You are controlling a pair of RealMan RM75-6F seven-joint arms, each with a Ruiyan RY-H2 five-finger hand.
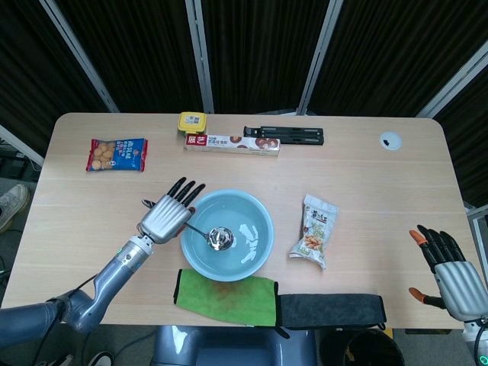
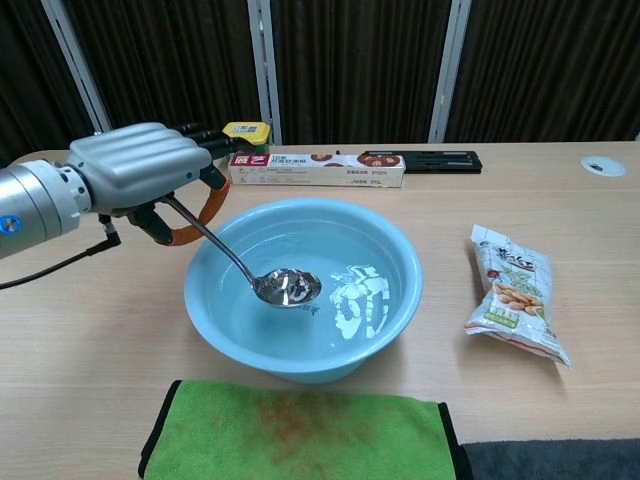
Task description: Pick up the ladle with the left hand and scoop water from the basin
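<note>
A ladle is gripped by the left hand, its bowl held over the water-filled basin, while the empty right hand, fingers spread, is shown only from overhead.

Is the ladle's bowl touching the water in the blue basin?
Not touching. The chest view shows the ladle bowl above the water surface inside the basin, held by the left hand.

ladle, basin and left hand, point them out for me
ladle (image 2: 287,288), chest view, on its bowl
basin (image 2: 300,366), chest view, on its near outer wall
left hand (image 2: 135,170), chest view, on the back of the hand
</note>
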